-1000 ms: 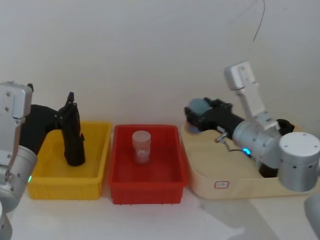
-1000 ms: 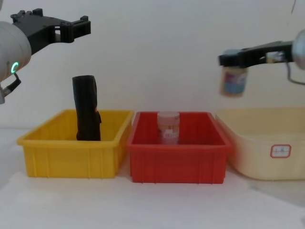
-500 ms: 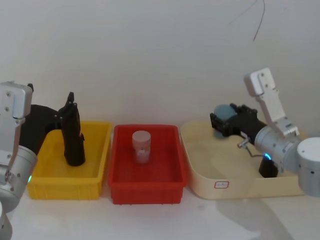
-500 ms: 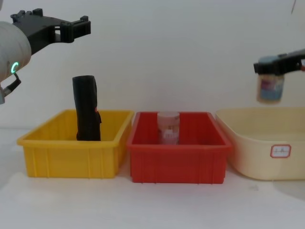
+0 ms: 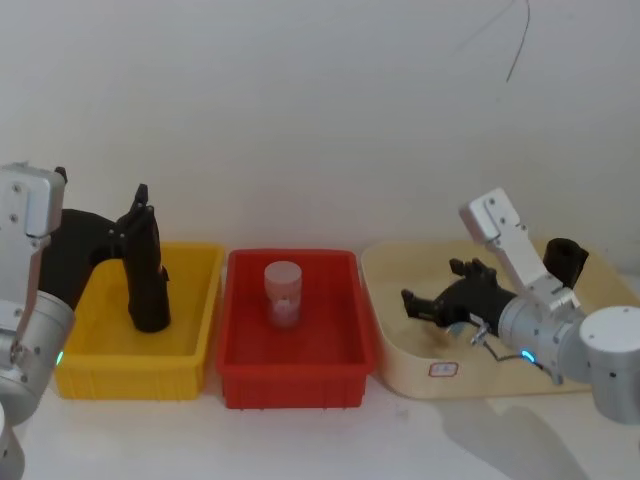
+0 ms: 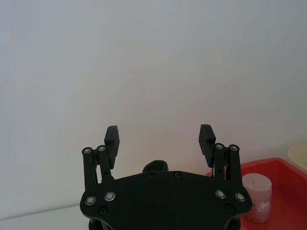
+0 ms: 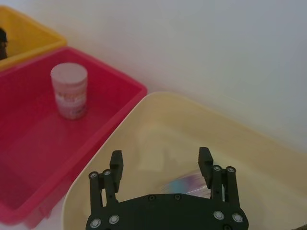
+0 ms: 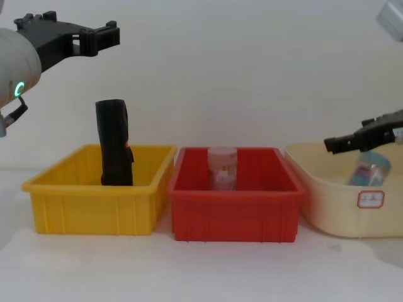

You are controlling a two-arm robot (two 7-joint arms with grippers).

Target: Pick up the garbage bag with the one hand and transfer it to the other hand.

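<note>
The spread left hand (image 8: 94, 36) hovers well above the tall black cylindrical plastic garbage bag (image 8: 114, 151) standing in the yellow plastic bin (image 8: 94, 211), while the right hand (image 8: 343, 141) gapes over the cream tub (image 8: 327, 201).

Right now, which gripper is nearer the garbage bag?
Left. The left gripper hovers open above the garbage bag standing in the yellow bin. The right gripper is far off, open over the cream tub.

Matt black garbage bag (image 8: 114, 143), perhaps plastic, glossy plastic yellow bin (image 8: 94, 204)
</note>
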